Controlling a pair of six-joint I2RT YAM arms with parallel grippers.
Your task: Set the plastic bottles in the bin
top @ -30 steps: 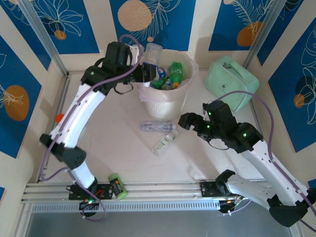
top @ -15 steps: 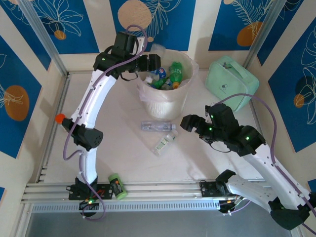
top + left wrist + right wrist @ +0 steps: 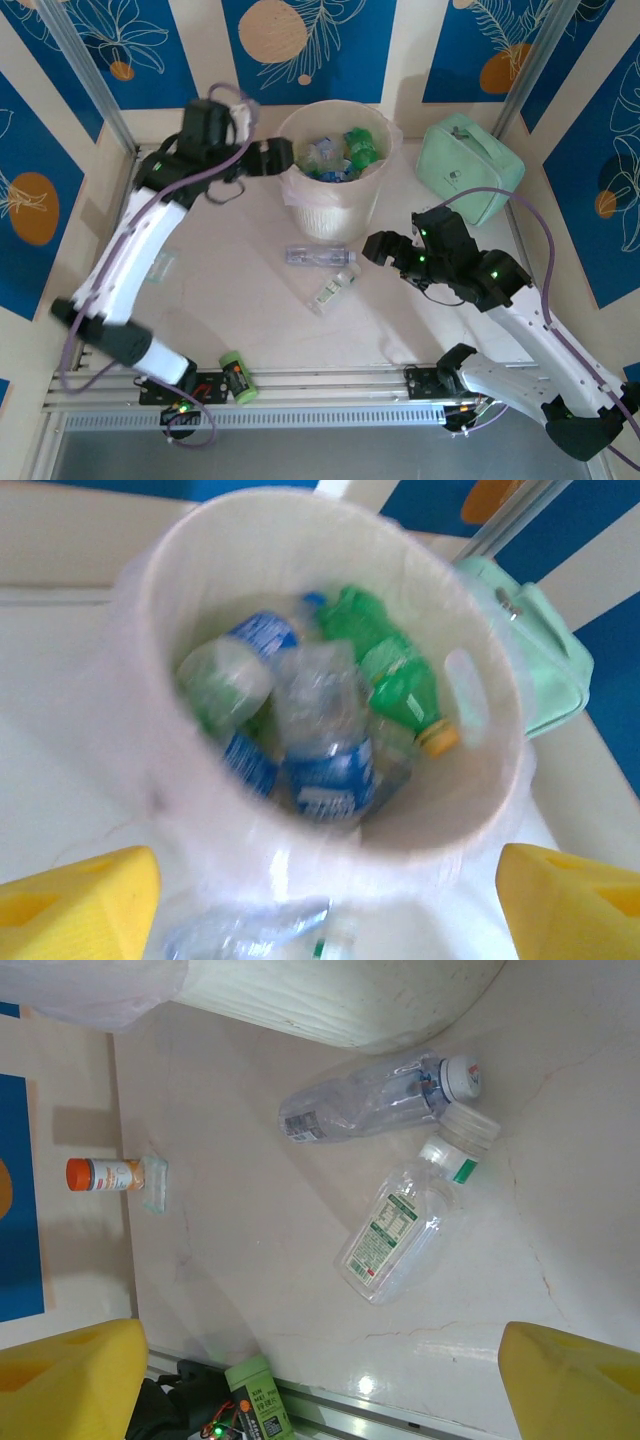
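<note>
The bin point(image 3: 325, 212) stands at the back centre with several plastic bottles point(image 3: 335, 155) inside. The left wrist view looks down into the bin point(image 3: 480, 780) at clear blue-labelled bottles point(image 3: 325, 755) and a green one point(image 3: 395, 670). My left gripper point(image 3: 282, 158) hangs open and empty just left of the bin's rim, its yellow fingertips point(image 3: 80, 900) wide apart. Two clear bottles lie on the table in front of the bin: a white-capped one point(image 3: 318, 256) point(image 3: 365, 1108) and a green-labelled one point(image 3: 333, 288) point(image 3: 400, 1235). My right gripper point(image 3: 378, 246) is open and empty, right of both.
A mint-green zippered case point(image 3: 468, 165) sits right of the bin. A green can point(image 3: 236, 378) point(image 3: 258, 1400) lies by the front rail. An orange-capped jar point(image 3: 105, 1174) and a small clear packet point(image 3: 160, 268) lie at the left.
The left gripper let go of a clear bottle over the bin, opened wide and drew back to the left of the rim. The right arm has barely moved.
</note>
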